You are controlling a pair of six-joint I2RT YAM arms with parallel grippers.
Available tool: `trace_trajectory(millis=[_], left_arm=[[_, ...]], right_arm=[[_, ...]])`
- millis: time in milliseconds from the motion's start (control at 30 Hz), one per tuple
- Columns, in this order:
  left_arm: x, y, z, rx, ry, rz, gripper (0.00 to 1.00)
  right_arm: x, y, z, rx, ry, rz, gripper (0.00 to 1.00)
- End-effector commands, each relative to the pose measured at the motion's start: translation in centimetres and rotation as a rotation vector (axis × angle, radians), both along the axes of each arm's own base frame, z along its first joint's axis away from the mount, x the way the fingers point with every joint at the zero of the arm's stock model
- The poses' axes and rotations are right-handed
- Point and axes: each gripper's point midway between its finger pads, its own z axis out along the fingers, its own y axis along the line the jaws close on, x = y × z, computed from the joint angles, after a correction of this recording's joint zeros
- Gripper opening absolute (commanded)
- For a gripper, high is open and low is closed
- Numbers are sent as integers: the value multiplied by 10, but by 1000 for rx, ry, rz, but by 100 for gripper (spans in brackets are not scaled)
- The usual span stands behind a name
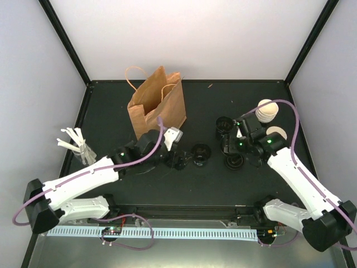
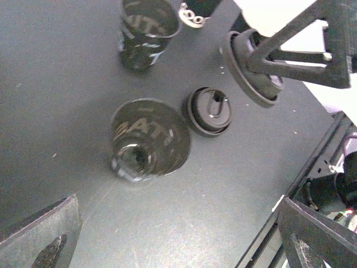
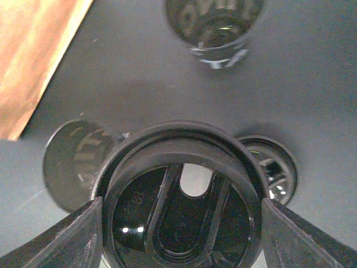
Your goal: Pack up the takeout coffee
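The takeout coffee (image 1: 201, 154) (image 2: 150, 134) (image 3: 215, 28) is a small black cup with white print, resting on the dark table. I cannot tell whether its mouth faces up or down. My left gripper (image 1: 179, 161) (image 2: 178, 234) stands open just left of the cup, not touching it, with only bare table between the fingers. My right gripper (image 1: 230, 146) (image 3: 181, 234) is shut on a black lid (image 3: 181, 173) (image 2: 251, 67), which it holds above the table to the right of the cup.
A brown paper bag (image 1: 156, 106) (image 3: 33, 56) stands open behind my left gripper. A second black cup (image 1: 224, 125) (image 2: 146, 30) (image 3: 75, 162) and a loose lid (image 1: 234, 162) (image 2: 209, 110) (image 3: 273, 167) flank the held lid. Cream round things (image 1: 266, 110) sit far right, white stirrers (image 1: 75, 142) far left.
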Motion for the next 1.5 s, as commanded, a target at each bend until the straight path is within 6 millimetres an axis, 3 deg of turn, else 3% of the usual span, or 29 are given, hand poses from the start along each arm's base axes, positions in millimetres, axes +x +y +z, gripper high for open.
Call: trace_trajectory(millis=[0,233,400,667,1100,1467], left_arm=[[5,29,-5,-64,30,136,99],[4,45,-23,-88,61,174,99],[5,45,-35,-76,108,181,97],[11,45,-43,-112,149,209,86],[12,30,-52,-156,211,140,86],[15,30,-57,-179,244,142,80]], right_arm=[[4,39,8,18,-73,132,63],[1,87,-2,-43,-92,297,63],[1,104,-15,-128,-90,354,63],[9,111,-25,-166,-92,370,63],[15,120,-28,-191,-110,384,62],[15,123,-39,-228,-90,386,62]])
